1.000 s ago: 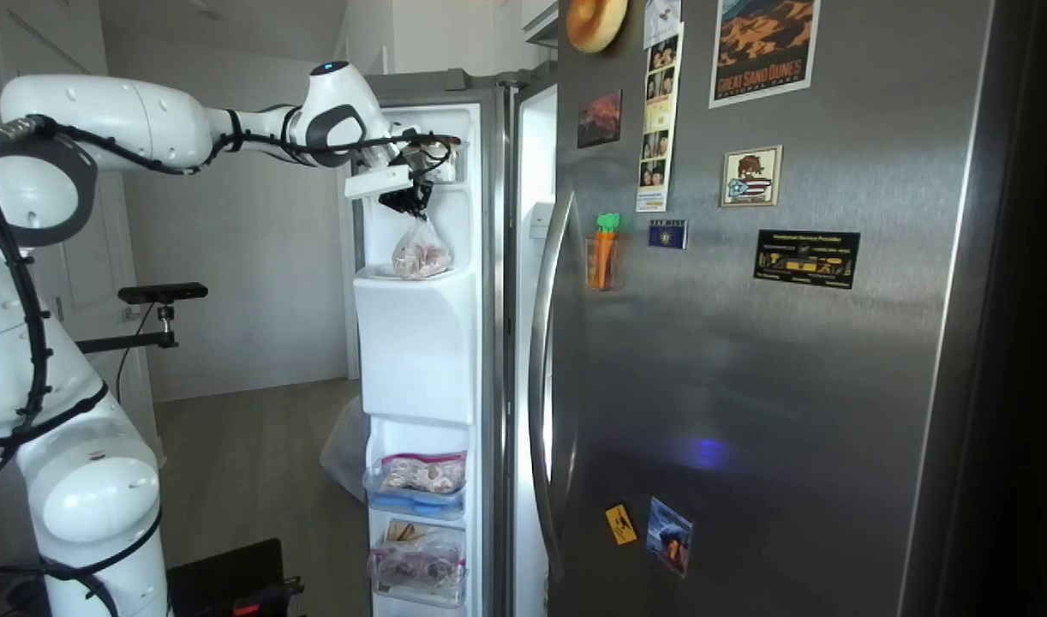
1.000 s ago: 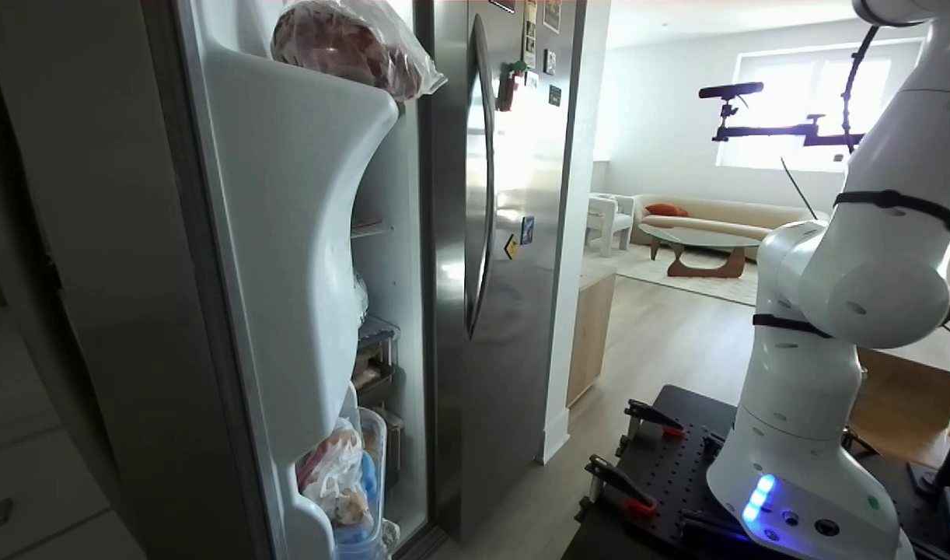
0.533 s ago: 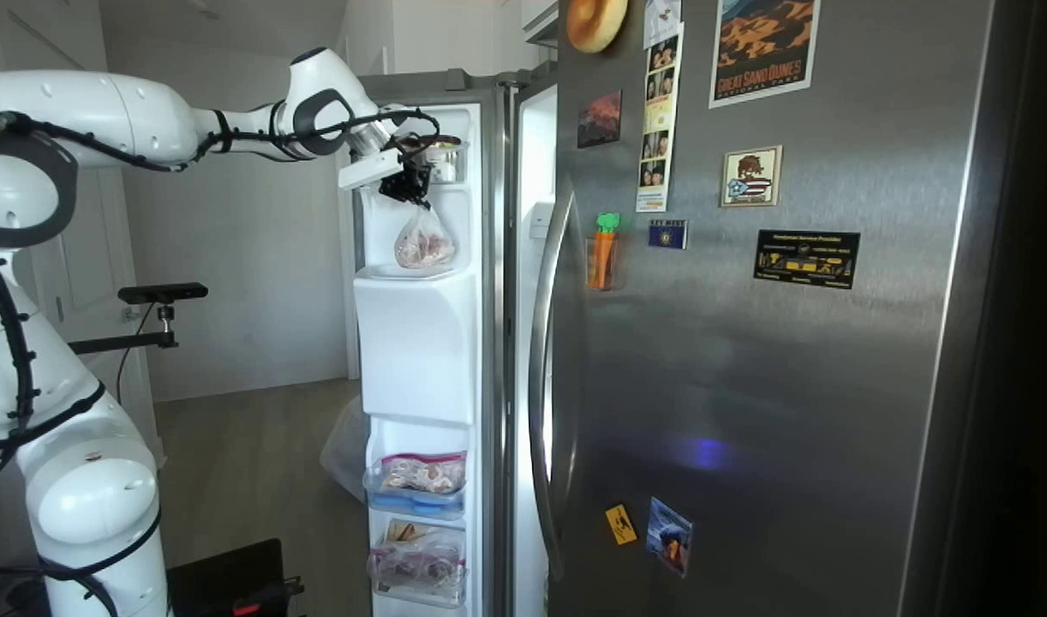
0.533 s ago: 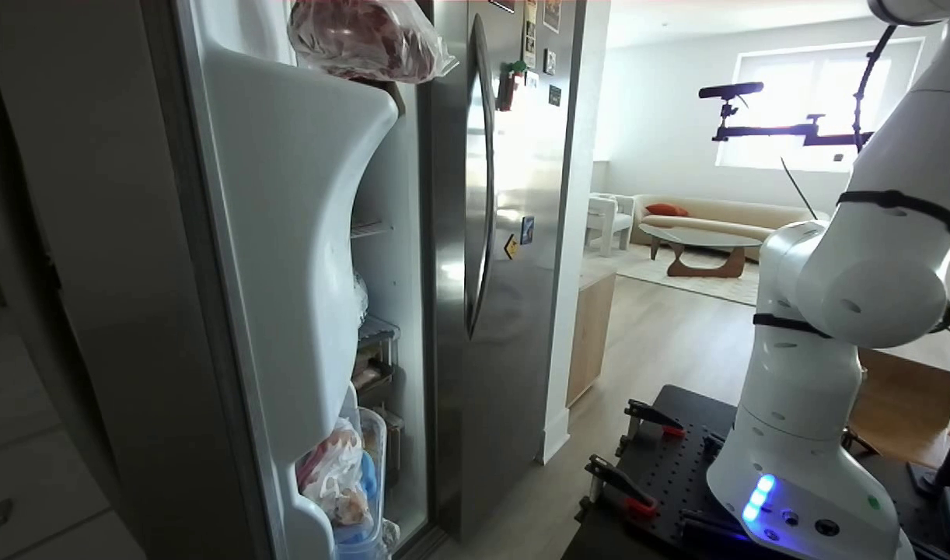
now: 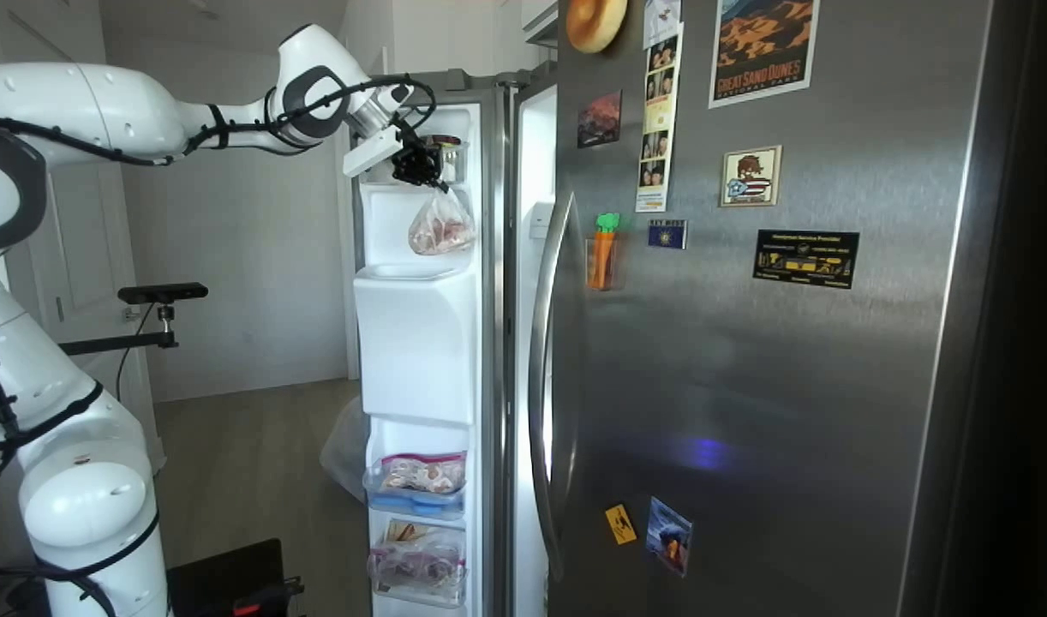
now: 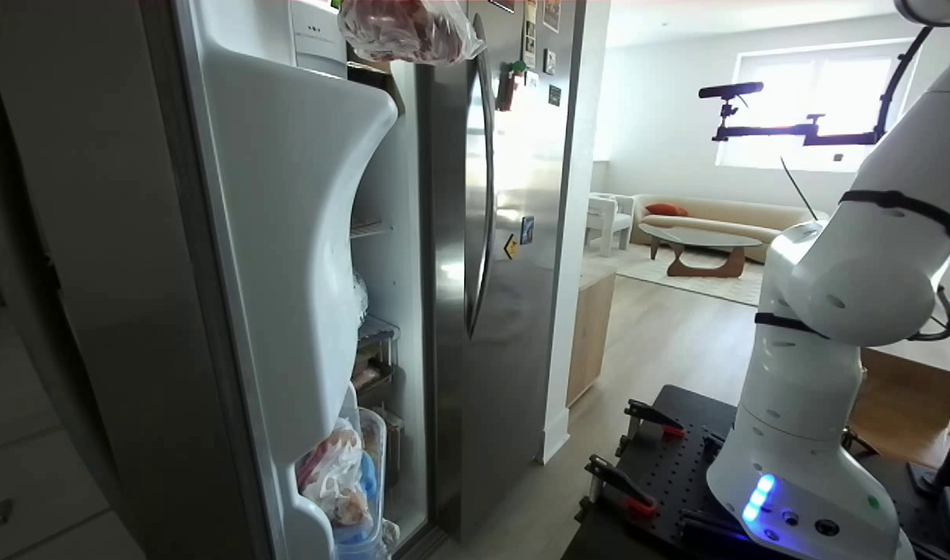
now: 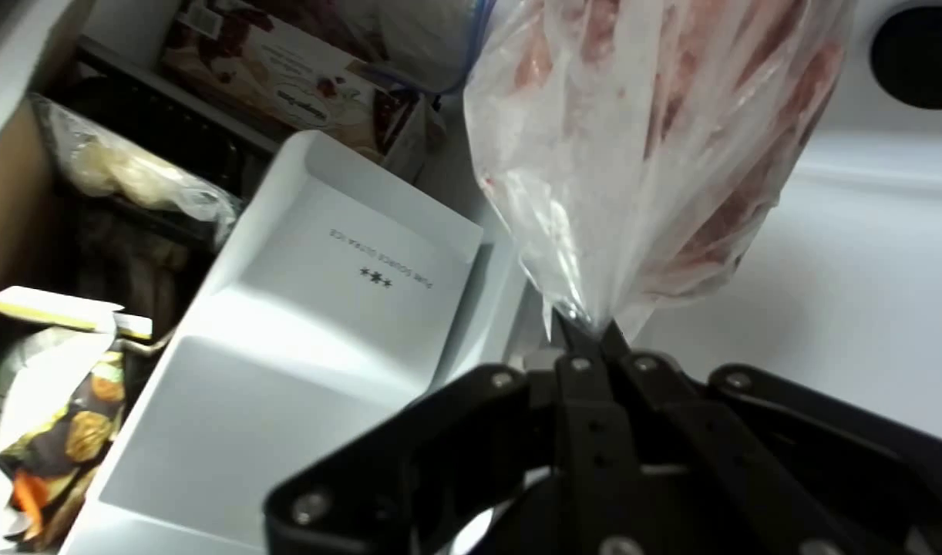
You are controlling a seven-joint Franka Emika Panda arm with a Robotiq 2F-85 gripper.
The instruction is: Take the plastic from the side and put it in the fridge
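Plastic bag (image 5: 442, 224): risen clear of the door ledge (image 5: 408, 272) and shifted toward the fridge compartment (image 6: 401, 171); now hanging in air | Claw (image 7: 590, 339): clenched on the bag's gathered top | Task: pickup apparently complete; placement inside, judged next, remains to be done.

Exterior views face the fridge (image 5: 746, 368) and, from near its open door (image 6: 281, 194), a sofa (image 6: 728, 210); both show the arm (image 5: 129, 116). The wrist view looks closely along the gripper (image 7: 593, 333).

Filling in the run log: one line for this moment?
jaws: shut on plastic bag, at gathered neck | bag: hanging, clear of ledge on open fridge door | placement: not yet done
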